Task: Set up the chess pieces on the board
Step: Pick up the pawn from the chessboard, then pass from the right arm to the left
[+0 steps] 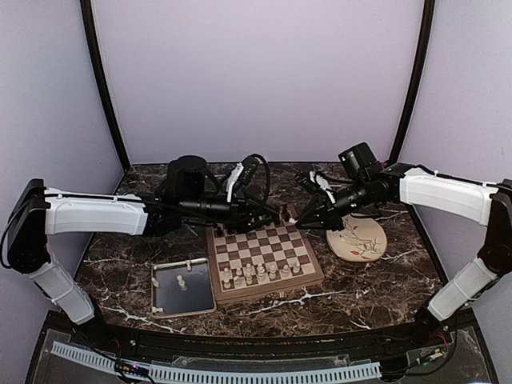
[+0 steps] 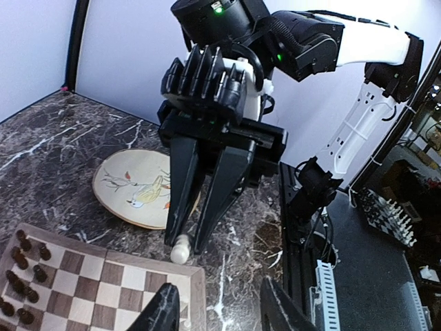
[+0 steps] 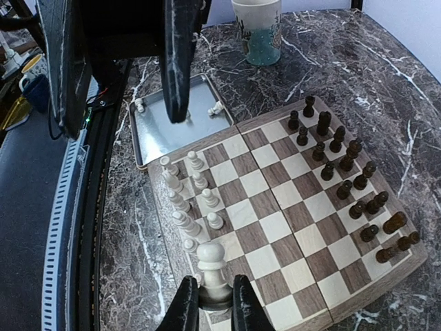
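Right fingers (image 3: 185, 310) are clamped on a cream-white turned chess piece (image 3: 211, 261). It is gripped low on its body and held tilted well over. The piece is located at the edge of the square wooden chessboard with tan and dark brown checks (image 3: 275, 207) on the right arm's side. It sits over the pale border, at the end where the cream-white set stands. Whether it touches the board cannot be told.

Left fingers (image 2: 160, 314) are spread apart with nothing gripped. They are held over the board near that same edge, facing the right fingers, close but not touching.

On the board, cream-white pieces (image 3: 186, 200) are lined up in two rows along the side nearest the arm bases. Dark brown pieces (image 3: 344, 172) are lined up in two rows along the far side.

A grey metal tray (image 3: 155, 148) is placed just beside the board on the left arm's side, close to the cream-white rows. A few small cream-white figurines (image 3: 217, 108) are seen in it.

Past the tray, away from the board, a pale mug with teal print (image 3: 258, 31) is stood upright on the dark marbled desk (image 3: 386, 83).

A round cream plate with a floral print (image 2: 131, 186) is laid on the desk near the board on the right arm's side, apart from it.
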Controlling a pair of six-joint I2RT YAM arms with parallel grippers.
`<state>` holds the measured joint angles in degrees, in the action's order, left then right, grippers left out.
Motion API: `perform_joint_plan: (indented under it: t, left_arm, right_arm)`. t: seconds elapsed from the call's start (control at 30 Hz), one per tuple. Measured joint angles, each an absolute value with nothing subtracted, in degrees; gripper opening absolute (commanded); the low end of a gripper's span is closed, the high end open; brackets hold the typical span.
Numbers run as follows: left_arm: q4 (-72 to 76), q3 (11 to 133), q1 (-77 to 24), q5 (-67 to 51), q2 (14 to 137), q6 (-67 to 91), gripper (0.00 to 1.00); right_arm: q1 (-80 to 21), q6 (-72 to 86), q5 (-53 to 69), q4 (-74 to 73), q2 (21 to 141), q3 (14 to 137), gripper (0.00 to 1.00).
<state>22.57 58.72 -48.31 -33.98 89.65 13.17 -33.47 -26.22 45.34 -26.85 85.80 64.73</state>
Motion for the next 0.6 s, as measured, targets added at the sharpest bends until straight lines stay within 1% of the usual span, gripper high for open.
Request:
perform_joint_plan:
  t: [0.2,0.43,0.53,0.6]
  left_arm:
    - [25.8,60.8,-50.2,-37.5,97.1,14.7,0.41]
    - [24.4,63.9,-50.8,-38.5,100.1,13.6,0.42]
    - [24.4,65.0,-50.8,-38.8,100.7,13.3,0.38]
    - [24.4,65.4,-50.8,-39.0,101.2,13.2,0.34]
  right_arm:
    - [-33.5,-25.8,48.5,-26.6,85.8,63.0,0.13]
    - [-33.5,-26.2,50.0,-26.4,84.0,62.2,0.14]
    - [-33.5,-26.5,50.2,-26.4,83.7,62.2,0.14]
    - [-33.5,-26.8,50.4,-26.5,83.7,62.2,0.14]
